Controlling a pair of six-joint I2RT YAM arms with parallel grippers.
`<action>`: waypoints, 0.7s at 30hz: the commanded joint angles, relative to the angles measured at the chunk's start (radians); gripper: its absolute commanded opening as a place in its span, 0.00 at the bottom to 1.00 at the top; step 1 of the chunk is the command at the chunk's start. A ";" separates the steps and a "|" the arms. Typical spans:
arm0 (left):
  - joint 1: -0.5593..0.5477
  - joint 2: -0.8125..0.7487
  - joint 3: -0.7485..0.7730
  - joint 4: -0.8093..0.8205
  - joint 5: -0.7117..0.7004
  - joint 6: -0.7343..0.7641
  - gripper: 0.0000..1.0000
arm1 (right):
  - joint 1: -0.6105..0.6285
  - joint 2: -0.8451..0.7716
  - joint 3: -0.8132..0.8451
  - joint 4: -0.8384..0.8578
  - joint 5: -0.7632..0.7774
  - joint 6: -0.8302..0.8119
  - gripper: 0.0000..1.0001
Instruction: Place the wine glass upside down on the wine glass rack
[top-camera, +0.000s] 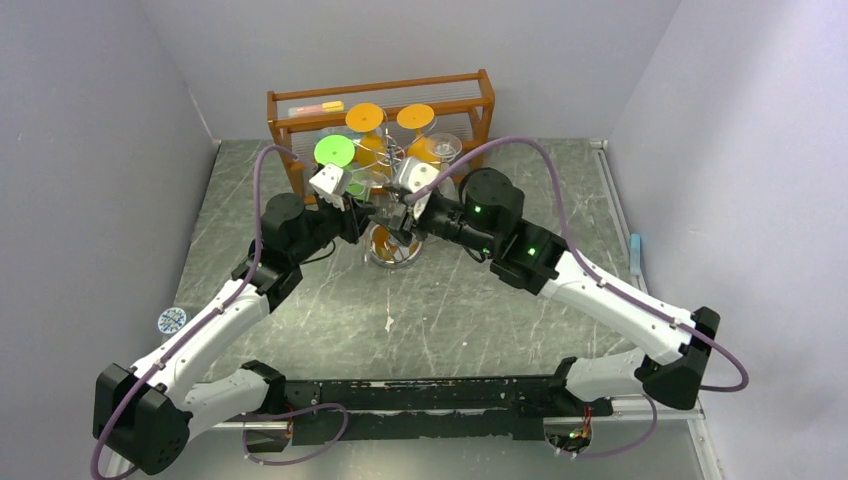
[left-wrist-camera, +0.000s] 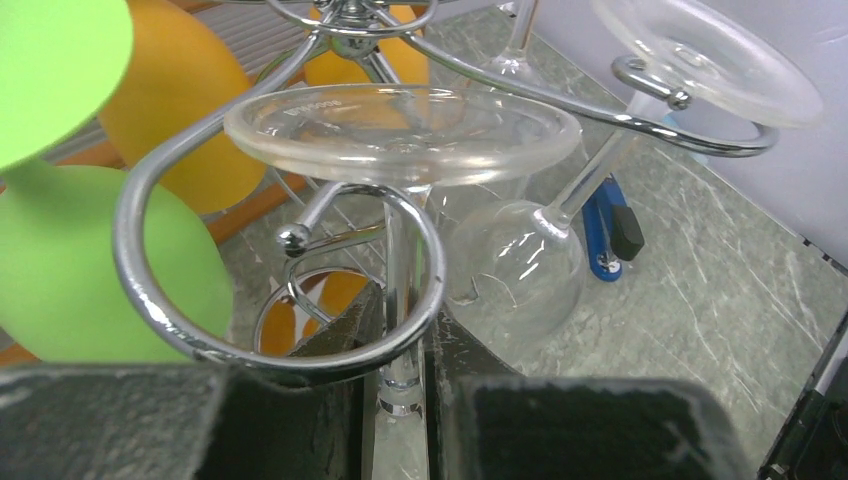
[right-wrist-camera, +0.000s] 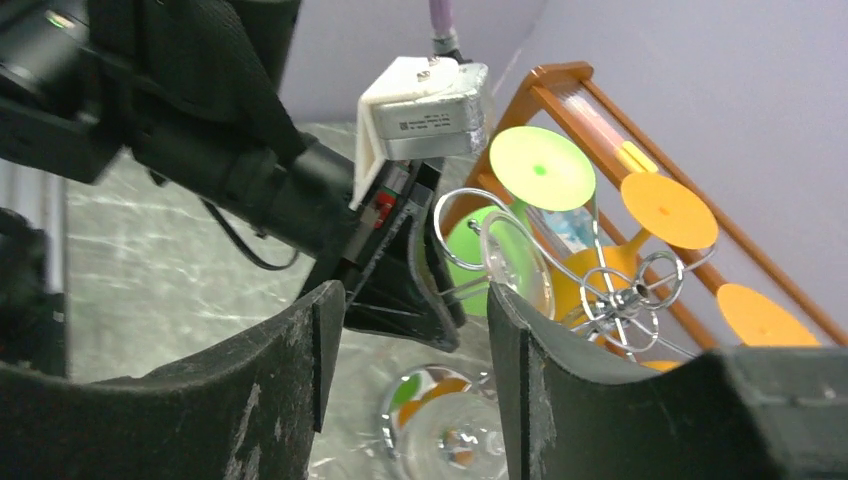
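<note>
The left tool (left-wrist-camera: 402, 350) sits at the silver wire wine glass rack with scrolled arms (left-wrist-camera: 140, 270). Its dark fingers are nearly closed on either side of the stem of the clear upside-down wine glass (left-wrist-camera: 400, 130). They press the stem. The glass's round foot lies on top of a scroll loop that curls around the stem, and its bowl is hidden below the fingers. The right tool (right-wrist-camera: 412, 300) hovers just beside the rack, spread wide and holding nothing. The rack's shiny round base is partly cut off behind the fingers. A second clear glass (left-wrist-camera: 520, 270) hangs nearby over the marbled grey table (left-wrist-camera: 700, 280).
</note>
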 joint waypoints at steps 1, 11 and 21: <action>0.009 -0.015 0.028 -0.001 -0.068 -0.019 0.05 | 0.004 0.042 0.067 -0.037 0.075 -0.262 0.55; 0.010 -0.071 -0.034 0.081 -0.135 -0.047 0.05 | 0.004 0.060 0.063 0.030 0.124 -0.279 0.58; 0.009 -0.137 -0.113 0.163 -0.205 -0.069 0.05 | 0.004 0.011 0.015 0.083 0.111 -0.219 0.60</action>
